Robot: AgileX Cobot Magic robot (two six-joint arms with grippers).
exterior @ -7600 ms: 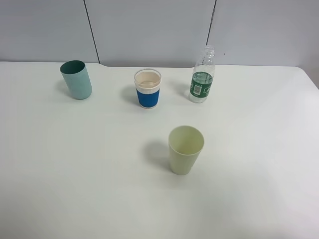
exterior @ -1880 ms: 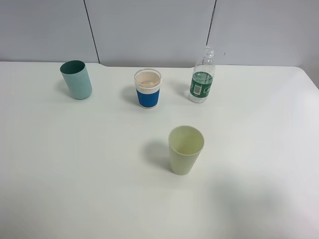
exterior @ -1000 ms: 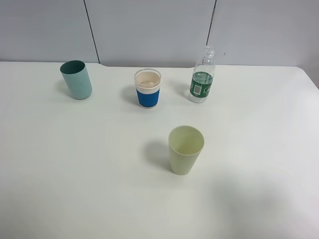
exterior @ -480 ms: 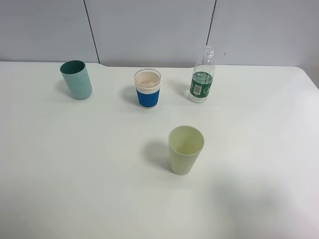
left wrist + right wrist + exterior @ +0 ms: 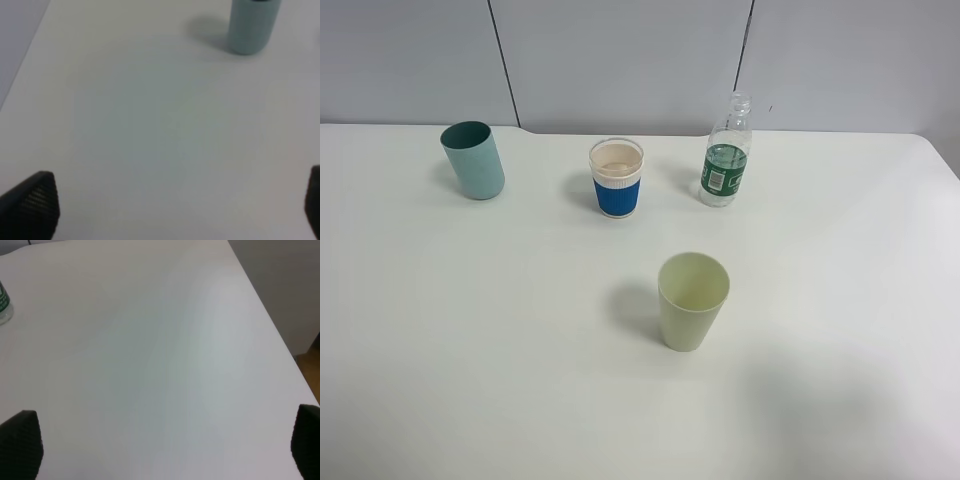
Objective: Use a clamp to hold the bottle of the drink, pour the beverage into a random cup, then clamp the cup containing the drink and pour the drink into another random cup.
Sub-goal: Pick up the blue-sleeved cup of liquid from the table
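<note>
In the exterior high view a clear bottle (image 5: 726,153) with a green label and no cap stands upright at the back right. A paper cup with a blue sleeve (image 5: 617,178) stands left of it. A teal cup (image 5: 473,160) stands at the back left and a pale green cup (image 5: 693,300) nearer the front. Neither gripper shows in that view. My left gripper (image 5: 172,205) is open and empty over bare table, with the teal cup (image 5: 252,25) well ahead of it. My right gripper (image 5: 162,442) is open and empty, with the bottle's base (image 5: 4,305) at the frame edge.
The white table (image 5: 500,350) runs back to a grey panelled wall (image 5: 620,60). The table's right edge (image 5: 270,325) shows in the right wrist view, with a drop to the floor beyond it.
Bottle and cups have not moved. A faint shadow has grown on the table at the front right of the exterior view.
</note>
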